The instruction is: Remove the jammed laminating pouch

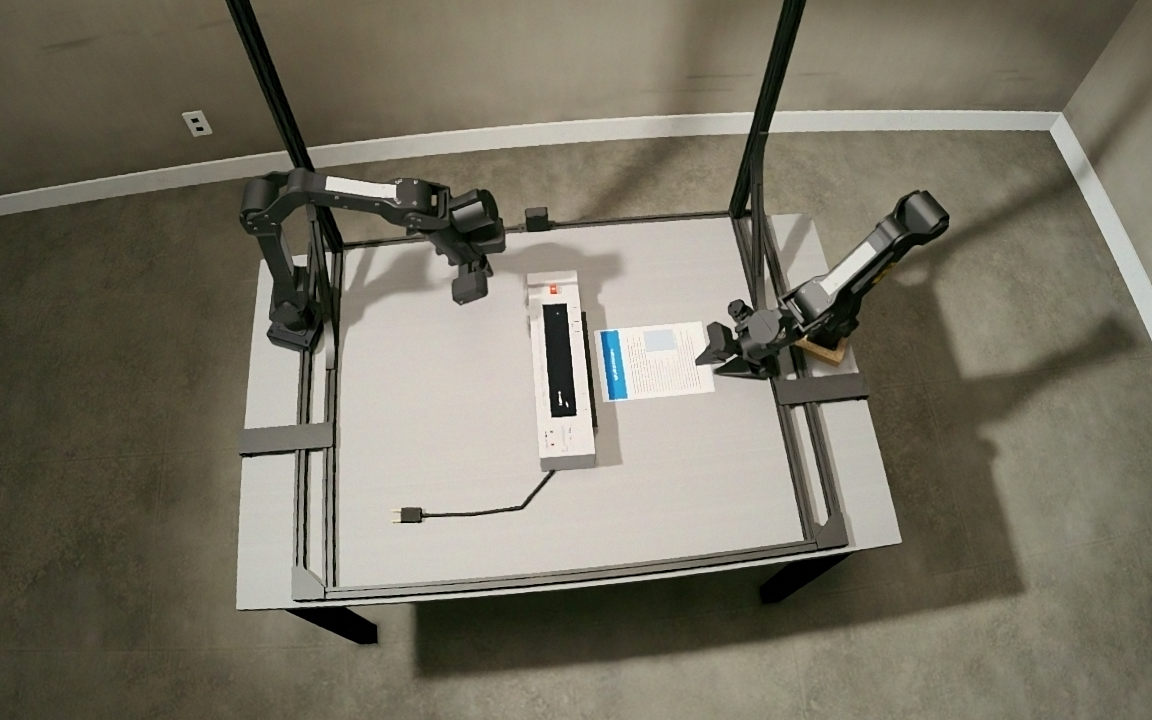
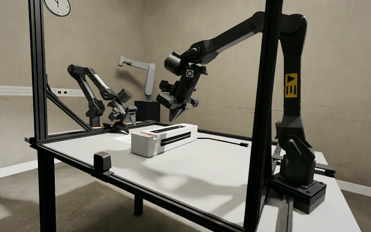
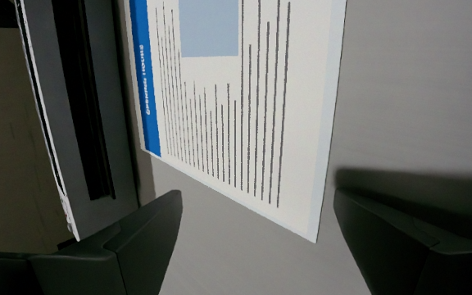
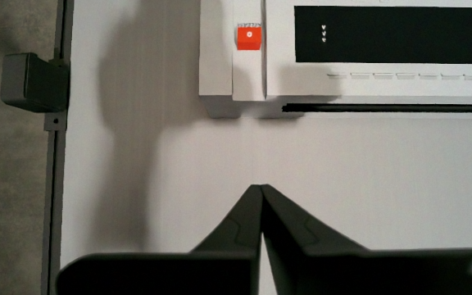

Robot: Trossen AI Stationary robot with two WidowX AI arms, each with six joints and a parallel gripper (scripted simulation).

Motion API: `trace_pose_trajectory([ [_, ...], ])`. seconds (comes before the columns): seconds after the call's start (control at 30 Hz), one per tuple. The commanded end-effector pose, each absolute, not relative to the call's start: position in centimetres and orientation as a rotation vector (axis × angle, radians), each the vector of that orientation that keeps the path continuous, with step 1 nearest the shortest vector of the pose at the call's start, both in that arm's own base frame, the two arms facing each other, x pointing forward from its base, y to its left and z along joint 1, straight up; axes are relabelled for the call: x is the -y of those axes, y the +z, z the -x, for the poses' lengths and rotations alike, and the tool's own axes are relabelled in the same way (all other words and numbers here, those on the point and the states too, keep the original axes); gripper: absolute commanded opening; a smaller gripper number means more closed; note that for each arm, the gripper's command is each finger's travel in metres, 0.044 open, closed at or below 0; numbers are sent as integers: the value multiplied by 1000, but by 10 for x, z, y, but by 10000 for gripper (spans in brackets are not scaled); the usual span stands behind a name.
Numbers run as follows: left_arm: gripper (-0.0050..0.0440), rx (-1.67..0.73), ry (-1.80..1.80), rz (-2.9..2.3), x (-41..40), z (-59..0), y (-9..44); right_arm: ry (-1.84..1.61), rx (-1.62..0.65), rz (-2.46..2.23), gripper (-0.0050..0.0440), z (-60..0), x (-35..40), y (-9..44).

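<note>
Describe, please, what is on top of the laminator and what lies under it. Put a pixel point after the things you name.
The laminator (image 1: 562,431) (image 2: 153,145) (image 3: 47,102) (image 4: 281,49) has a red RELEASE key (image 1: 553,289) (image 2: 147,133) (image 4: 249,38) and a black panel (image 1: 559,358) (image 2: 168,129) (image 4: 396,34) on top. Its underside, against the table (image 1: 446,385) (image 2: 181,173) (image 3: 404,102) (image 4: 322,164), is hidden.
</note>
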State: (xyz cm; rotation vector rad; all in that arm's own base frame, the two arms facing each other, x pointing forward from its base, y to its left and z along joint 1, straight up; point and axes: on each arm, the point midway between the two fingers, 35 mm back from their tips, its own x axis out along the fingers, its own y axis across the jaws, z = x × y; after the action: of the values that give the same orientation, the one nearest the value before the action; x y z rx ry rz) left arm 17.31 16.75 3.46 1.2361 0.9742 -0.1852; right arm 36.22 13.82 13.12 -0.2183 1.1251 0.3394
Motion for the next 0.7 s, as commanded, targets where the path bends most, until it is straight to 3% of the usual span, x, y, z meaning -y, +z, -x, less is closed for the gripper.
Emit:
trace_pose_trajectory([
  [0.0,342,-957,-177,-1253,-186,-170,42,341,-1095,213,-50,-364,-139,142],
  [0.67,342,-965,-181,-1251,-230,-143,41,341,-1095,213,-50,-364,-139,142],
])
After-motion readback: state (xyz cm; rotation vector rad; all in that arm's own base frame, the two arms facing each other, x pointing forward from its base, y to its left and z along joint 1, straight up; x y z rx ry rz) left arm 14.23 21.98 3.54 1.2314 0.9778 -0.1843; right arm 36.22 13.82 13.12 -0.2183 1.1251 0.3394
